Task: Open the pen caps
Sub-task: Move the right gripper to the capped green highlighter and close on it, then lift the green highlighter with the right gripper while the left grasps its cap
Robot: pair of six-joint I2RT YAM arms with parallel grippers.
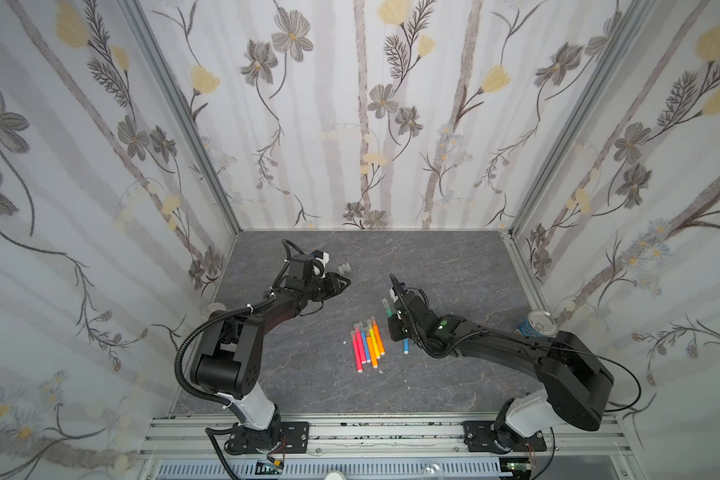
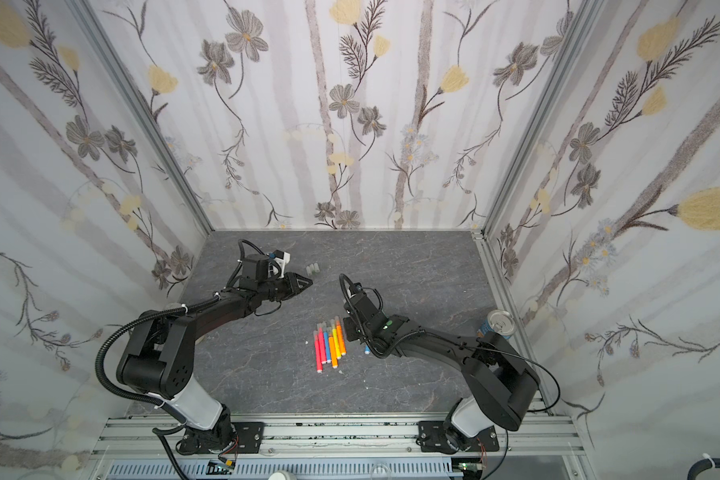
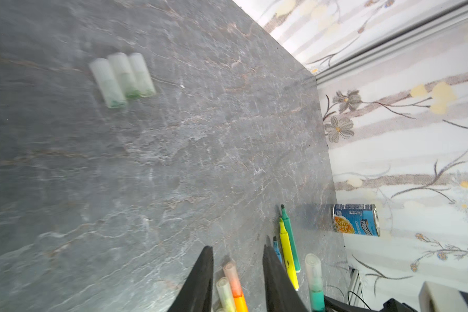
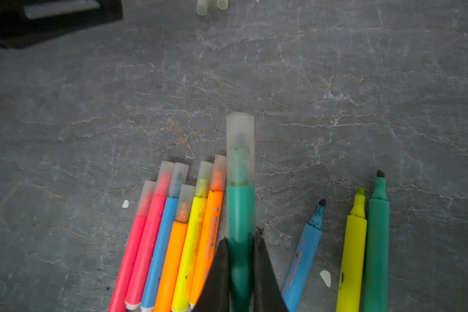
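Grip check: right pincer [image 4: 241,239] shut hard on barrel of teal felt-tip marker [image 4: 240,210]; translucent grey plastic cap [image 4: 240,146] still on, sticking out past the jaws. Just beside it, six capped bright markers [image 4: 173,229] lie in a row on dark grey stone-look tabletop [image 4: 335,81]; other side, three uncapped markers [image 4: 354,243], blue, yellow, green. Left pincer [image 3: 237,245] part open, empty, well apart from the markers. Three loose translucent caps [image 3: 122,78] lie side by side near it.

A blue-labelled metal tin can [image 1: 538,324] with a silver top stands upright, well off to the right of my right gripper [image 1: 393,322], near the flowered wall [image 1: 641,166]. Two small white scraps [image 4: 125,203] lie on the grey veined tabletop [image 4: 335,81], one either side of it.
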